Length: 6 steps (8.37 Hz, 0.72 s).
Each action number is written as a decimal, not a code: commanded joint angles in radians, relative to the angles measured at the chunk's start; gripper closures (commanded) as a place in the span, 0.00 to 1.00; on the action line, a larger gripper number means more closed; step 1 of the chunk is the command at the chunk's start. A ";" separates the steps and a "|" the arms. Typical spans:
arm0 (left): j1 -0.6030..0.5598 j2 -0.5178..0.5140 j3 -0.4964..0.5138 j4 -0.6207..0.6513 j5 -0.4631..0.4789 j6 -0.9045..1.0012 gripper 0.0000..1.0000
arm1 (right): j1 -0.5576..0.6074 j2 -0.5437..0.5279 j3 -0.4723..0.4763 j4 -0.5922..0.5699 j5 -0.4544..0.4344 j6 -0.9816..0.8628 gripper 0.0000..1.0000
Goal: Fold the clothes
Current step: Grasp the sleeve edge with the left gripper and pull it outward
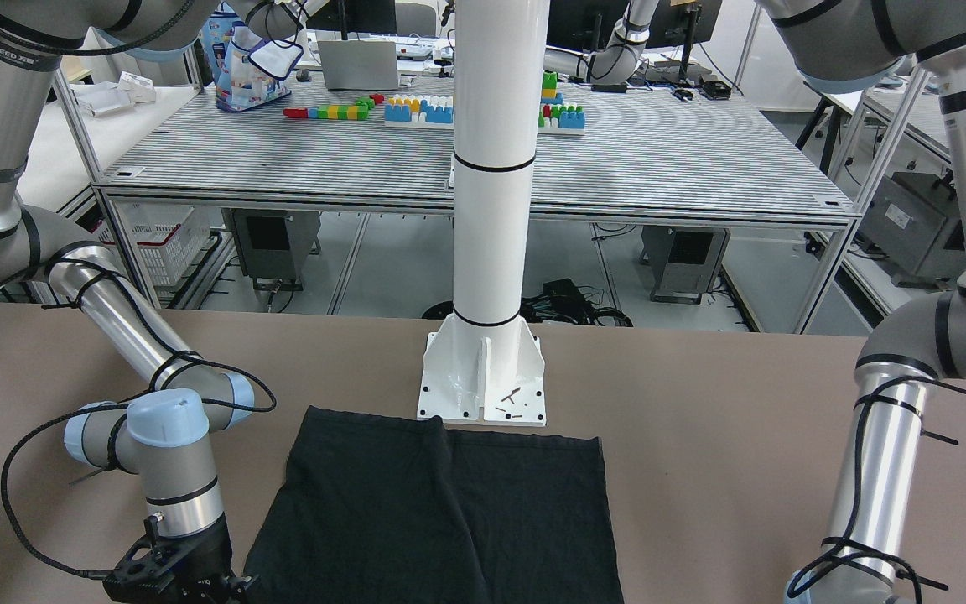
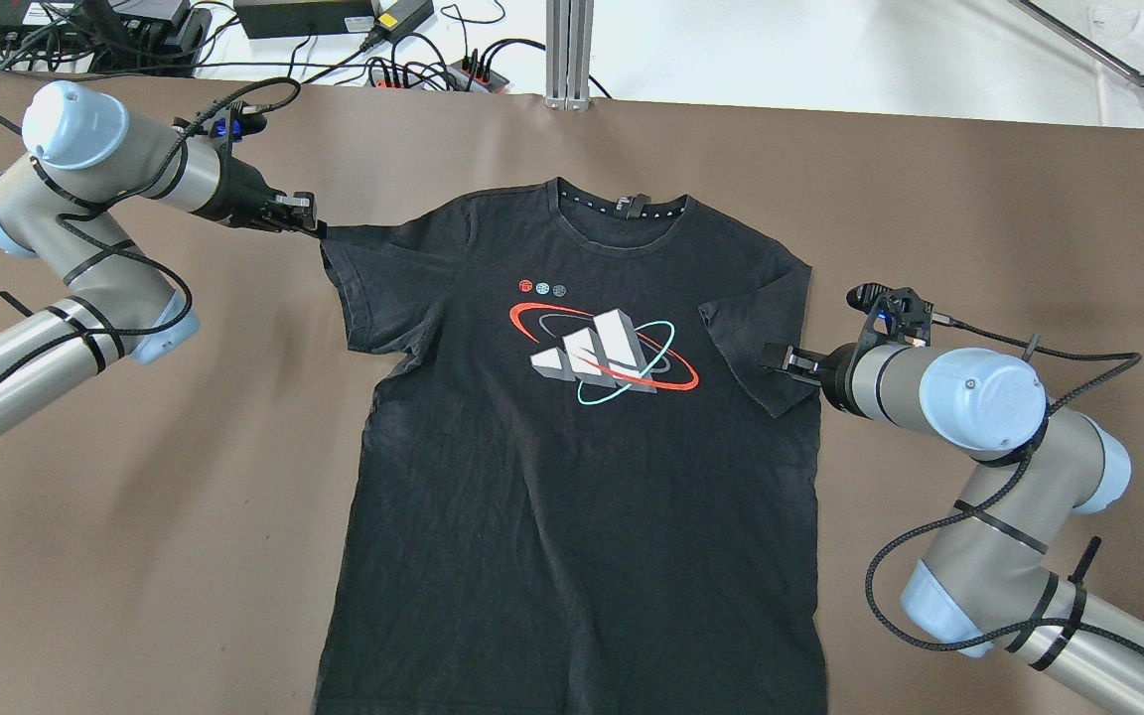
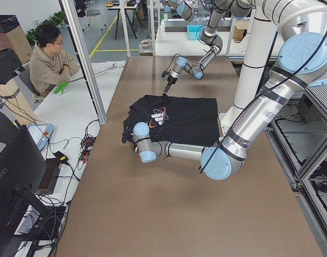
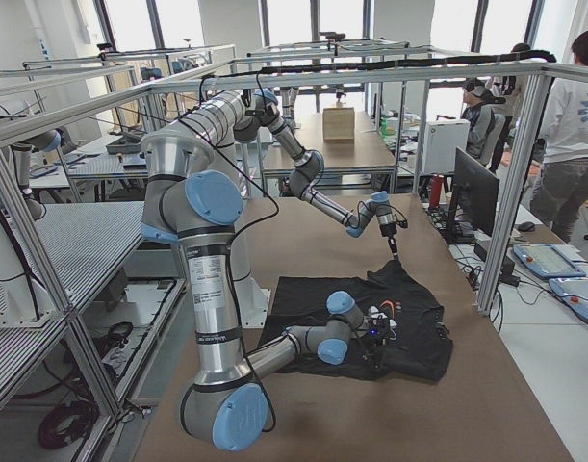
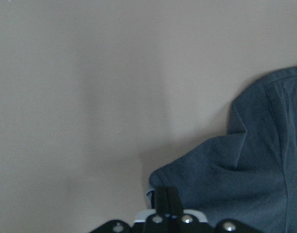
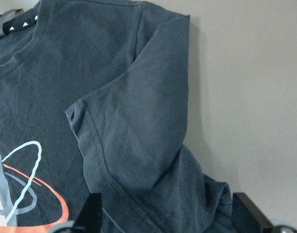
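The clothes are one black T-shirt (image 2: 572, 516) with a white, red and teal logo, lying flat and face up, collar away from me. My left gripper (image 2: 312, 226) is shut on the tip of the left sleeve (image 5: 221, 179), which is pulled out sideways. In the left wrist view the fingers (image 5: 165, 199) are pressed together on the fabric edge. My right gripper (image 2: 779, 359) is at the right sleeve (image 6: 148, 121). Its fingers (image 6: 92, 213) stand wide apart with the sleeve's lower part between them. The hem (image 1: 441, 436) lies close to the pillar.
The white pillar base (image 1: 483, 377) stands just behind the shirt's hem. Brown table surface (image 2: 135, 497) runs on both sides of the shirt. Cables and power strips (image 2: 413, 70) lie beyond the far edge. A person (image 3: 48, 59) sits beside the table end.
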 commanded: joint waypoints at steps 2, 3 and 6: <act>-0.004 0.024 -0.090 -0.001 0.002 -0.081 1.00 | 0.000 0.000 -0.002 0.000 0.000 -0.001 0.06; 0.005 0.043 -0.147 -0.001 0.010 -0.140 1.00 | 0.000 0.000 0.000 0.000 0.000 0.000 0.06; 0.154 0.022 -0.236 0.006 0.190 -0.279 1.00 | 0.000 -0.001 0.000 0.003 0.000 -0.002 0.06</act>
